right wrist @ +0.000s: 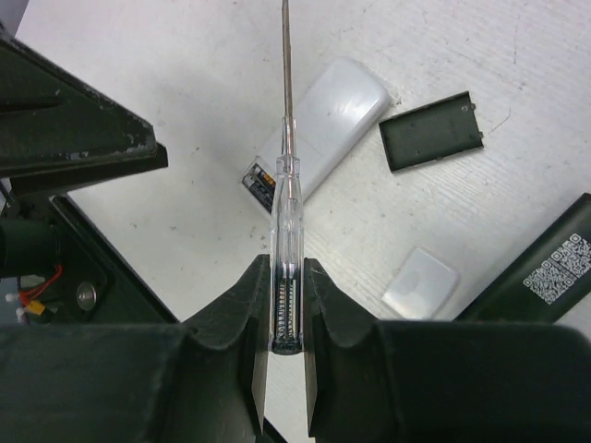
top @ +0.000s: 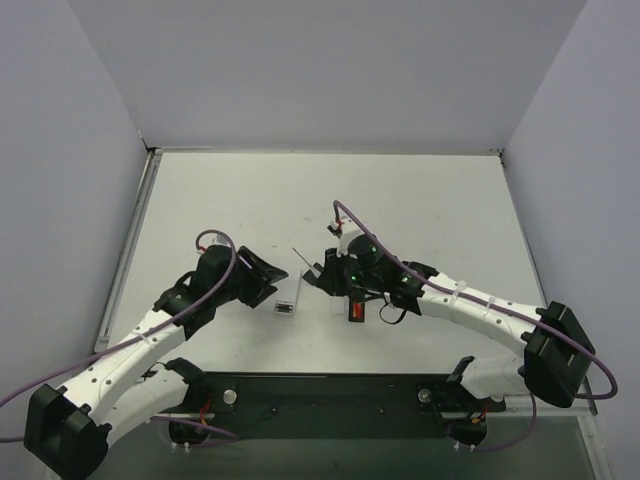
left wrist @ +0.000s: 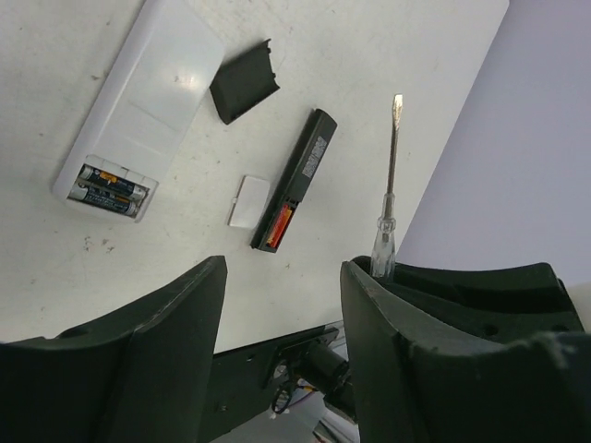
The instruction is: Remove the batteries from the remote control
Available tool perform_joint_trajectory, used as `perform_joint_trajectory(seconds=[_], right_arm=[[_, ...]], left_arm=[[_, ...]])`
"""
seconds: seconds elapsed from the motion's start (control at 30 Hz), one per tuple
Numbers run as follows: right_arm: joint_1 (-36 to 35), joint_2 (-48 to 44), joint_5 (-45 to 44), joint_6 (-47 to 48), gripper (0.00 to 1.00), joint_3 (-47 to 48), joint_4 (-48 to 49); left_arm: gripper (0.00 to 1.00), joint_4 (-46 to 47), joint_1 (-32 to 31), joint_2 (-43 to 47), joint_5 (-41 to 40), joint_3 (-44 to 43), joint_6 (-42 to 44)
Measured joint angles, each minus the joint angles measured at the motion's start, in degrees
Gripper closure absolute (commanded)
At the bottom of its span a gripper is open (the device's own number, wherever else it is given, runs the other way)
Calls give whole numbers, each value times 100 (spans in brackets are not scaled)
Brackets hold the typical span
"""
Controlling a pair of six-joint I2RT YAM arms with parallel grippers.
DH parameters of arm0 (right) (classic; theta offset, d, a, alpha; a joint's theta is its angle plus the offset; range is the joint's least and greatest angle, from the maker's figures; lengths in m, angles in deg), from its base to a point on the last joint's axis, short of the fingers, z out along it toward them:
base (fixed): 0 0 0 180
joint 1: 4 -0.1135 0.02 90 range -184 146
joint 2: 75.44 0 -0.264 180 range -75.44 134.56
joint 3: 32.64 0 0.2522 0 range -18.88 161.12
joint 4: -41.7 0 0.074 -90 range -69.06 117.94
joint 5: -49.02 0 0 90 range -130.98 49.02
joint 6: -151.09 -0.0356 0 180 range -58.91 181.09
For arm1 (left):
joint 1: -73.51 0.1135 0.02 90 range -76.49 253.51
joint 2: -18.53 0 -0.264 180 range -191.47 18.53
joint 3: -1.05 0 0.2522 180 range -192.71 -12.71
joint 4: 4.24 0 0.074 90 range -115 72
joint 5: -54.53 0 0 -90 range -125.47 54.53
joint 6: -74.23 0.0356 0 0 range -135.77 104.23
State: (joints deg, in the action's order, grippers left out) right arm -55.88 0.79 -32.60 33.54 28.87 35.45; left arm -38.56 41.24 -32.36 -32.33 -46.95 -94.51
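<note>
With the right gripper (right wrist: 284,273) closed on a clear-handled steel screwdriver (right wrist: 286,185) and the left gripper (left wrist: 283,268) open and empty, the slim black remote control (left wrist: 297,175) just ahead of the left one, 2 red cylindrical batteries (left wrist: 280,224) inside, may slide if pried unheld.

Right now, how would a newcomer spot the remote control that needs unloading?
On the white table, start at the broad white remote with its open battery bay. Just past the small white cover beside it lies the remote control. It alone is a long, slim black bar, with 2 red batteries showing at one end, unlike the short black cover.
</note>
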Motion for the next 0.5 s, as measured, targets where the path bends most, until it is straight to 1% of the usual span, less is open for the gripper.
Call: perform_joint_trajectory(seconds=[0.1, 0.2, 0.33, 0.5], right_arm=[[166, -166, 380, 214, 100, 24, -306], [269, -151, 907, 398, 100, 186, -938], [398, -131, 1547, 540, 100, 435, -1652], [483, -131, 2269, 708, 100, 717, -2122]], left_arm=[[41, 50, 0, -166, 144, -192, 479], [41, 155, -2, -518, 420, -487, 1134], [41, 122, -28, -957, 813, -1086, 2208], [41, 118, -33, -1145, 1346, -1547, 3292]])
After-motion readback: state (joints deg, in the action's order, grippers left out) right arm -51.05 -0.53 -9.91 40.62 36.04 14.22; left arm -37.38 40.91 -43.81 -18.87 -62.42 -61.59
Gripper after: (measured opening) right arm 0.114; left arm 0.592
